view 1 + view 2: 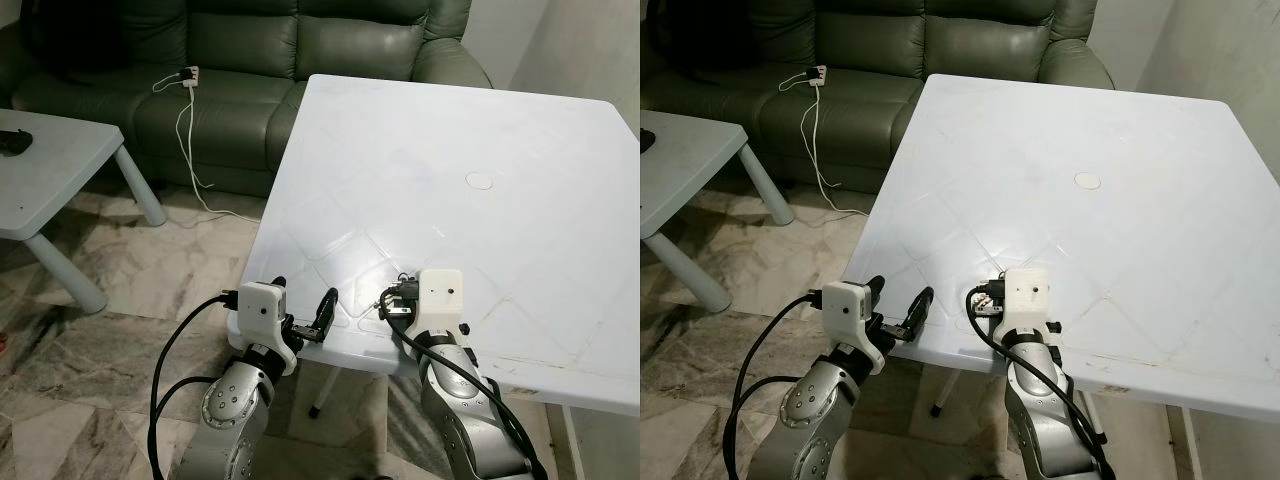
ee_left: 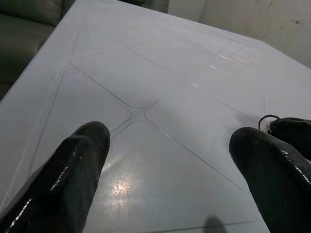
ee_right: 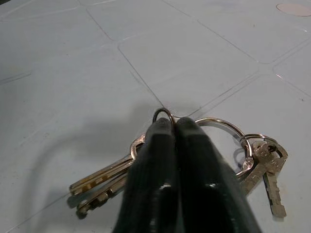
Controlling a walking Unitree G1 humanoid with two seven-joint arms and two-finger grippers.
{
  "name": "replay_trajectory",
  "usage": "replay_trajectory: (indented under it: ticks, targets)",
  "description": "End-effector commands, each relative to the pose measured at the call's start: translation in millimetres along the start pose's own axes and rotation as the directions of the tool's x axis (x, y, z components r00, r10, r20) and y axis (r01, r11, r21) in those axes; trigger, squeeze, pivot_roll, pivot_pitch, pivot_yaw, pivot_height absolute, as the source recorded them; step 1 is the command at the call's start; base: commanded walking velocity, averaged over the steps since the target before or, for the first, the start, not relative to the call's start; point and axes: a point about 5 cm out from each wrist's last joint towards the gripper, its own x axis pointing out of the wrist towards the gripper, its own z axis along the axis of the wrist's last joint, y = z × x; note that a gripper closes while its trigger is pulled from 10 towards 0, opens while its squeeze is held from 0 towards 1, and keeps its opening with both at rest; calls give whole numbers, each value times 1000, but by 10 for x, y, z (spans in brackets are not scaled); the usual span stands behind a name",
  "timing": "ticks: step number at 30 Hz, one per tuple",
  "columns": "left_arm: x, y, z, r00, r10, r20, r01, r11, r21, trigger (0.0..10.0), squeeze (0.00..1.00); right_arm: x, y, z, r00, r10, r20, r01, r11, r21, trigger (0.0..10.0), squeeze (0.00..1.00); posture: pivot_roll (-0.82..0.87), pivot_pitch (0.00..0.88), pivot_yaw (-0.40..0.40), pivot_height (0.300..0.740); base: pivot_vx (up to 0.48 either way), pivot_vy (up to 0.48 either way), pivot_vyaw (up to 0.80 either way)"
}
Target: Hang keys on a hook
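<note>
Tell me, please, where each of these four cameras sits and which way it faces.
Left eye view: on the head, looking forward and down at the white table; both silver arms show.
Right eye view: its stereo twin, same scene.
Left wrist view: along the left gripper, fingers apart over the tabletop.
Right wrist view: along the right gripper, pinched on the keys.
Shared: both wrist views catch the key ring.

Even, soft indoor light; glare spots on the glossy white table (image 1: 520, 130); wrist views blur close up.
</note>
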Motion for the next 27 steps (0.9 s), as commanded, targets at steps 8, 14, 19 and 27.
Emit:
replay_trajectory:
  ticks: [8,14,19,27]
  targets:
    - [19,-24,57,1000,4,22,-4,1000,-11,10000,0,-2,127,51,999,28,18,-28,998,55,0,0,19,124,-62,740,0,0,0]
    - [19,-21,55,1000,8,22,-8,1000,-12,10000,0,0,105,70,999,26,39,-29,997,73,2118,0,19,125,-63,740,0,0,0]
    - [23,-20,52,1000,9,22,-9,1000,-12,10000,0,-32,97,177,983,117,142,-136,982,134,9176,0,17,119,-64,740,0,0,0]
    - [48,-2,64,999,16,30,-15,1000,-24,10000,0,-97,63,382,923,223,313,-308,916,257,10000,0,13,101,-58,740,0,0,0]
